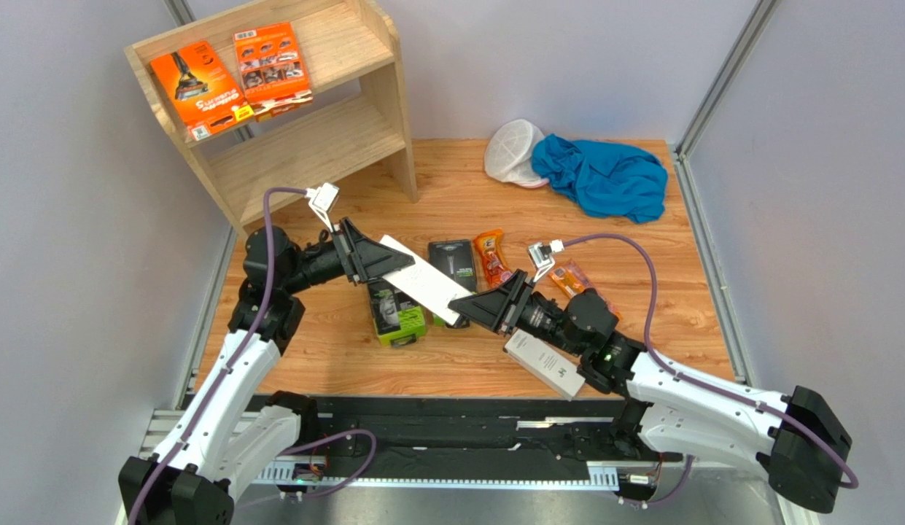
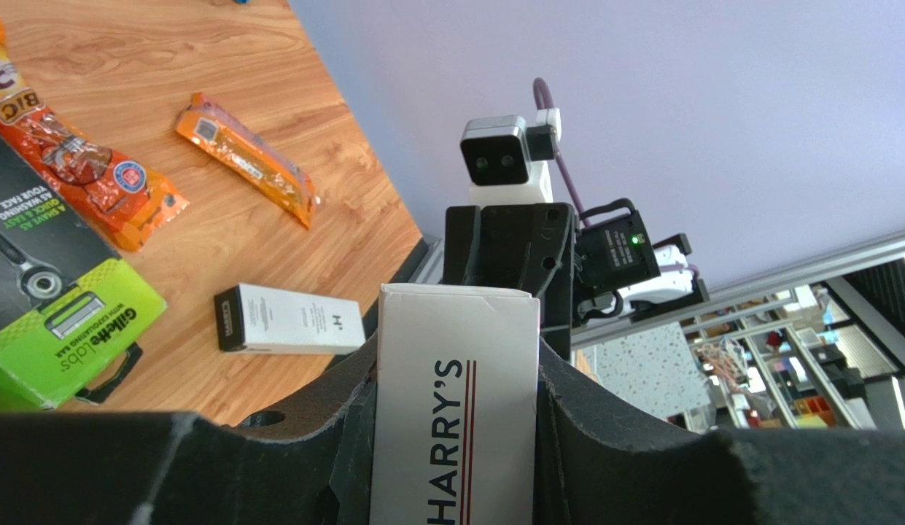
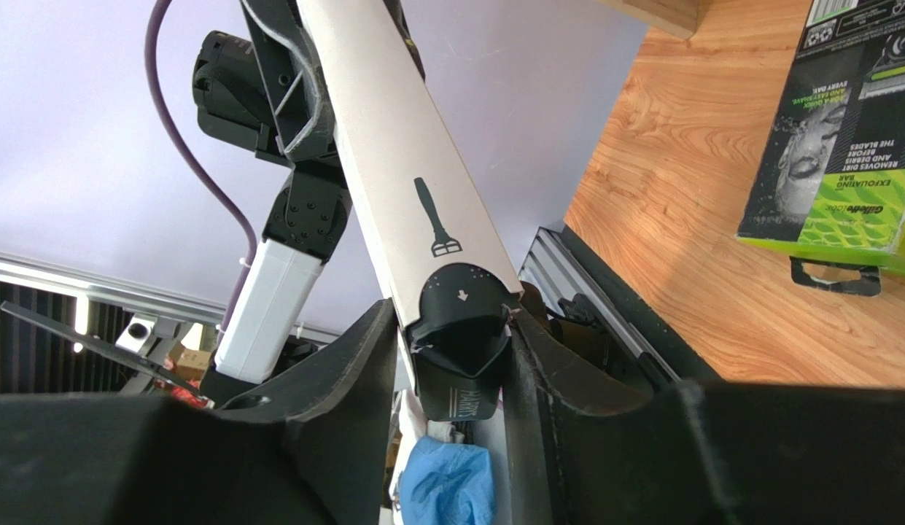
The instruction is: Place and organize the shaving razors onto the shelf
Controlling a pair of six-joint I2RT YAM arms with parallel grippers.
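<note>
Gripping opposite ends of one slim white razor box (image 1: pixel 424 283), the left gripper (image 1: pixel 390 265) and right gripper (image 1: pixel 473 308) hold it clamped between them above the wooden table (image 1: pixel 665 279).

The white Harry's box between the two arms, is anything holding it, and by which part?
Both grippers hold the Harry's box: the left gripper grips its white end, the right gripper its black cap end.
</note>
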